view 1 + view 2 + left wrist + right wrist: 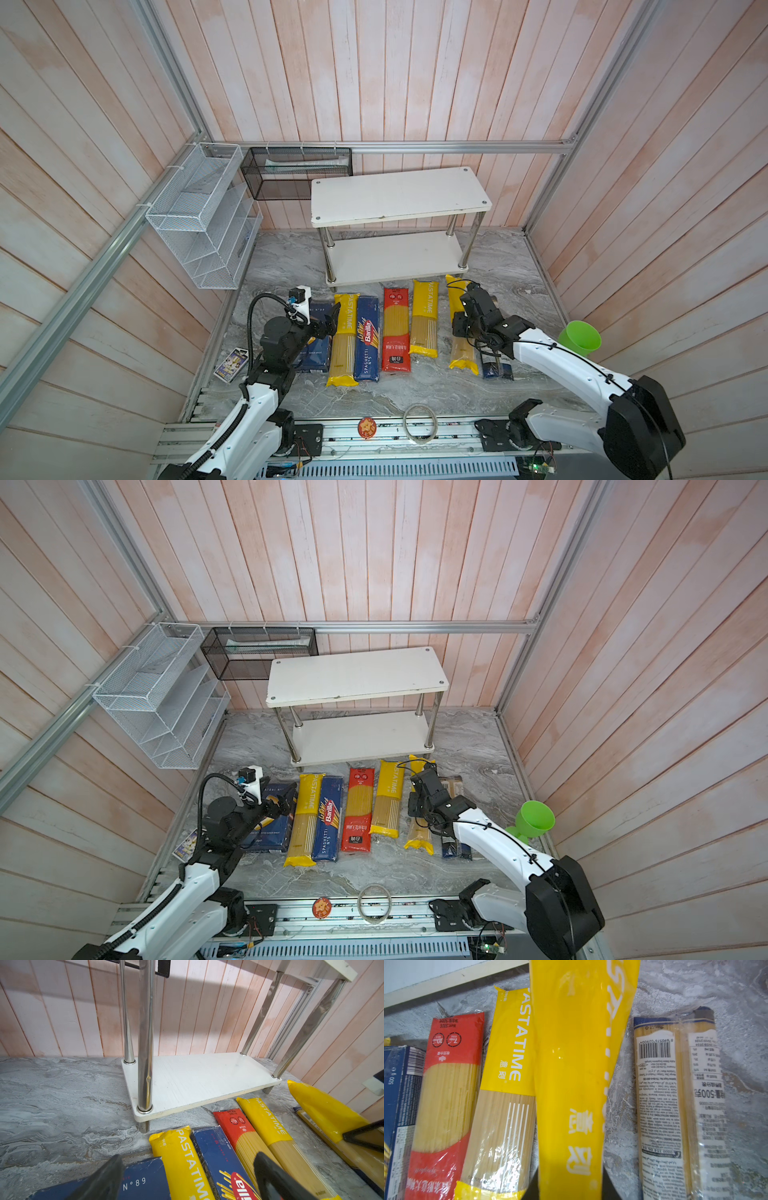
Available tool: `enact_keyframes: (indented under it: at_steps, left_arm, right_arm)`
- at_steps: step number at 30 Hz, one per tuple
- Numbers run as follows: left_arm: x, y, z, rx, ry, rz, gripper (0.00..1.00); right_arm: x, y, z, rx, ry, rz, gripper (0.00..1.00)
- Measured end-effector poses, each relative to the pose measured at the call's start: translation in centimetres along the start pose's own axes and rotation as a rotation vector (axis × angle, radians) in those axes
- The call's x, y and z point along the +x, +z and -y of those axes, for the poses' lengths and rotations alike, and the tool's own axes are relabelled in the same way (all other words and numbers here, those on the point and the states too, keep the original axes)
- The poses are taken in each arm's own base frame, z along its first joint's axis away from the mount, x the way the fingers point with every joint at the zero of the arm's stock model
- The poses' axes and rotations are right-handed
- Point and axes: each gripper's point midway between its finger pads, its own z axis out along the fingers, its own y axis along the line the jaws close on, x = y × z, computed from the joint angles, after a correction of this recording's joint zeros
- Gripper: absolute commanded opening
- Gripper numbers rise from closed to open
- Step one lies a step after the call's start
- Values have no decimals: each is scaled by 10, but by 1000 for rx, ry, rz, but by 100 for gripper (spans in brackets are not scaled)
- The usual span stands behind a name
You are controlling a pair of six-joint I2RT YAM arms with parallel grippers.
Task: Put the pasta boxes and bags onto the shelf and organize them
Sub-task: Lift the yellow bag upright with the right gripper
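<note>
Where legible, logged the print first. Read "N°89" on the wide dark blue rigatoni box (pixel 145 1183), "PASTATIME" in white down the left-hand yellow bag (pixel 182 1159), and a red "Barilla" logo with "SPAGHETTI N°5" on the long narrow spaghetti box (pixel 368 338). Made out "7 min" and "10 min" roundels plus "500G" on the red bag (pixel 446 1084), then "PASTATIME" on the middle yellow bag (pixel 508 1076) too. Found a barcode and dense small print on the grey-white label of the clear bag (pixel 675 1105) (too fine to read, apart from a large "500"). Spotted the same white lettering, partly cut off, on the third yellow bag (pixel 571 1064). Logged the other six packs on the grey marbled table (pixel 415 395), side by side in one row, lengthwise toward the shelf (pixel 399 195) and just in front of it.

Caught the left arm (pixel 257 399) reaching forward, with the left gripper (pixel 189 1158) held low over the rigatoni box and the left-hand yellow bag, jaws spread wide and holding nothing. Caught the right arm (pixel 561 361) bent at the elbow, wrist turned toward the shelf, with the right gripper (pixel 571 1190) clamped tight around the third yellow bag partway along its length. Noted that bag's far end tilted up and overlapping the middle yellow bag in the right wrist view, its near end down beside the clear bag.
</note>
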Motion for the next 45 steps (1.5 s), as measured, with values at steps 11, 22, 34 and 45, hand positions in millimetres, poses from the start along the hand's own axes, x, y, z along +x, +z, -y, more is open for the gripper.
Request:
enact_keyframes:
  at_steps: [11, 22, 34, 45]
  left_arm:
    - [1, -1, -1, -8, -4, -3, 100]
    - [3, -1, -3, -18, -7, -14, 100]
    - [4, -1, -5, -28, -8, -15, 100]
    - [6, -1, -5, -28, -10, -21, 100]
  right_arm:
    - [-26, -27, -14, -53, -14, 44, 2]
    - [-41, -39, -17, -93, -11, 44, 0]
    - [-62, -52, -17, -115, 2, 68, 0]
    - [-100, -82, -5, -116, 37, 150, 0]
